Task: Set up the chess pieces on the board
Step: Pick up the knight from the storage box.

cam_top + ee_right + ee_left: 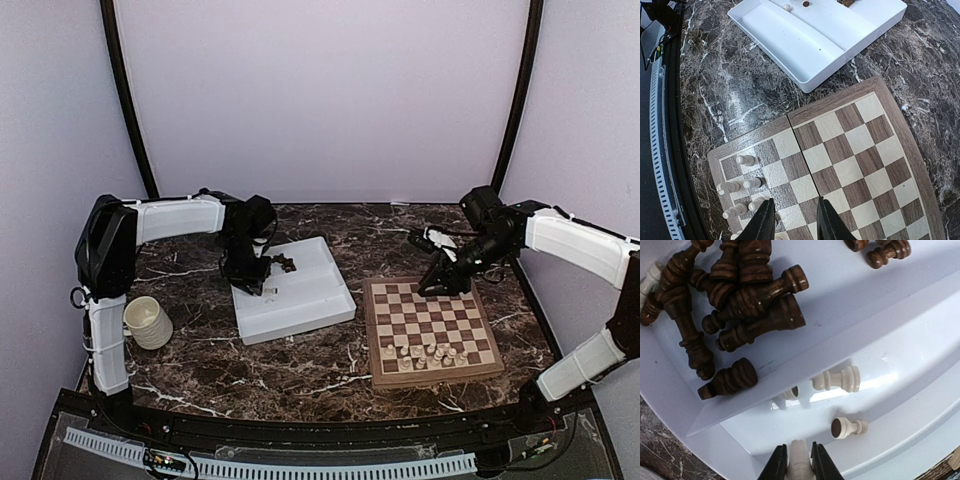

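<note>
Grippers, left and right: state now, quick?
Left gripper: closed on a cream-white chess piece in the tray.
Right gripper: open, empty, above the board.

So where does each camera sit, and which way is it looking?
Top external: above and behind, looking down over the table; left arm and right arm show.
Left wrist: on the left arm, looking down into the white tray; left jaws closed on a cream piece.
Right wrist: on the right arm, looking down at the board; right jaws open above it.
Shared: the tray appears in all three.
</note>
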